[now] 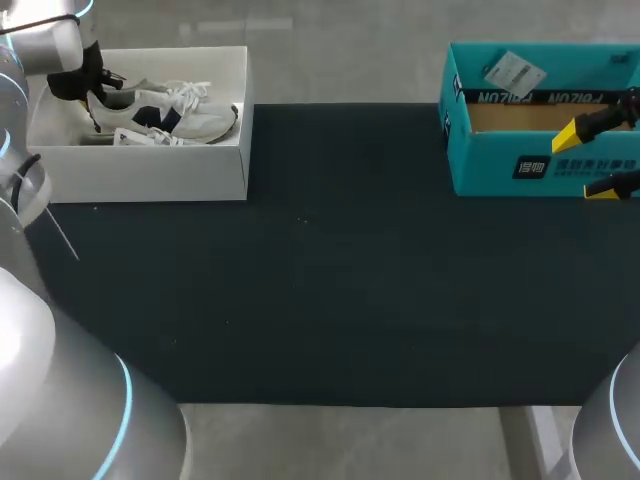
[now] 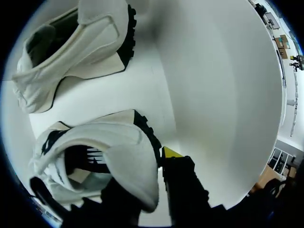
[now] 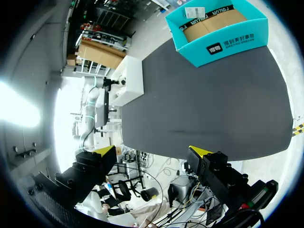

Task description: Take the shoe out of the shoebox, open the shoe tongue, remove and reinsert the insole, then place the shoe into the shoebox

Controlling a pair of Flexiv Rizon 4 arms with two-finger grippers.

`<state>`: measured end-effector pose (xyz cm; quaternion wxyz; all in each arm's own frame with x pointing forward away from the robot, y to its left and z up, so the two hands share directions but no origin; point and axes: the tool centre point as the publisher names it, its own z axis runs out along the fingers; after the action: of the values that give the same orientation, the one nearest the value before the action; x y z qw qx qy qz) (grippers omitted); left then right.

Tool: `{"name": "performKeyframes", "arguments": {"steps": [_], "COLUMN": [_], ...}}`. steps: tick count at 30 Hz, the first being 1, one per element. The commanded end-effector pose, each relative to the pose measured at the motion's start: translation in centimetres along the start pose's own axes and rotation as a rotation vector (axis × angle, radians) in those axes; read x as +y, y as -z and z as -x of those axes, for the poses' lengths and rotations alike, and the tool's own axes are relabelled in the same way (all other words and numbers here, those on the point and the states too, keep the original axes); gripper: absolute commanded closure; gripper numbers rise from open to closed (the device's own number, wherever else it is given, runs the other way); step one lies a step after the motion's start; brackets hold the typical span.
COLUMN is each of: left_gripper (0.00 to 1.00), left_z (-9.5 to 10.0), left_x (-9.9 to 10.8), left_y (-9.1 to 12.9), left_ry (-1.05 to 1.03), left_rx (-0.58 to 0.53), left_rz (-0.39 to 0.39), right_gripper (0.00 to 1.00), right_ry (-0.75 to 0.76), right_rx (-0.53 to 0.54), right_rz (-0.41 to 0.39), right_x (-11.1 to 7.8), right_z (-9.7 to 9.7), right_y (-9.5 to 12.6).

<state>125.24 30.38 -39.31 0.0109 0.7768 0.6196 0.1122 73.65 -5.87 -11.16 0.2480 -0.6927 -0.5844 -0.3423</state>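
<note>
**Head view:** a white shoebox (image 1: 150, 170) stands at the far left corner of the dark table (image 1: 330, 300). It holds 2 white shoes (image 1: 190, 118) with dark soles, lying side by side with their toes toward the table's middle. The left arm (image 1: 45, 40) enters from the left, and its left tool (image 1: 86, 82) is lowered into the shoebox at the heel end. A teal box (image 1: 480, 160) stands at the far right corner. It is open on top, with a brown inner lining and a white slip (image 1: 513, 72) lying on its far edge. The right tool (image 1: 588, 160) overlaps the near wall of the teal box in this view. **Left wrist view:** the first shoe (image 2: 104, 152) lies directly under the left tool (image 2: 142, 178), with its heel collar rising right at the tool. The second shoe (image 2: 80, 47) lies ahead of it and apart from it. Both rest on the white floor of the shoebox (image 2: 213, 95). The first shoe hides part of the left tool, so whether it is closed on the heel cannot be told. **Right wrist view:** the right tool (image 3: 152, 152) stands open, its 2 yellow tips well apart and nothing between them. The table (image 3: 204, 104) stretches ahead of it, with the teal box (image 3: 228, 47) and its white slip (image 3: 197, 12) well ahead. The shoebox (image 3: 133, 80) stands at the opposite corner.
</note>
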Motion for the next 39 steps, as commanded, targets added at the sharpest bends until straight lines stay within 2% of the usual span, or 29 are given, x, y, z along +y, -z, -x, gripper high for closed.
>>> {"name": "performKeyframes", "arguments": {"steps": [1,5,6,7,8,12,21,31,39], "left_gripper": [1.0,1.0,0.87,0.53,0.0,0.0,0.0,0.0,0.0], "left_z": [-1.1,-1.2,-1.2,-1.2,-1.2,-1.2,-0.7,0.2,0.3], "left_x": [2.4,2.1,2.0,1.8,1.6,0.9,-1.4,-4.1,-6.1], "left_y": [-1.3,-1.0,-0.8,-0.5,-0.2,1.4,5.3,10.0,12.6], "left_ry": [-0.011,-0.018,-0.013,-0.011,-0.008,0.023,0.11,0.151,0.129], "left_rx": [-0.014,-0.014,-0.013,-0.014,-0.022,-0.019,-0.078,-0.139,-0.112], "left_rz": [-0.048,-0.053,-0.052,-0.055,-0.055,-0.05,-0.103,-0.074,-0.091], "right_gripper": [0.0,0.0,0.0,0.0,0.0,0.0,0.0,0.0,0.0], "right_ry": [-0.001,-0.001,-0.001,-0.001,-0.001,-0.001,-0.001,-0.001,-0.001], "right_rx": [-0.002,-0.002,-0.002,-0.002,-0.002,-0.002,-0.002,-0.002,-0.002], "right_rz": [0.002,0.002,0.002,0.002,0.002,0.002,0.002,0.002,0.002], "right_x": [-0.1,-0.1,-0.1,-0.1,-0.1,-0.1,-0.1,-0.1,-0.1], "right_z": [0.0,0.0,0.0,0.0,0.0,0.0,0.0,0.0,0.0], "right_y": [-0.1,-0.1,-0.1,-0.1,-0.1,-0.1,-0.1,-0.1,-0.1]}}
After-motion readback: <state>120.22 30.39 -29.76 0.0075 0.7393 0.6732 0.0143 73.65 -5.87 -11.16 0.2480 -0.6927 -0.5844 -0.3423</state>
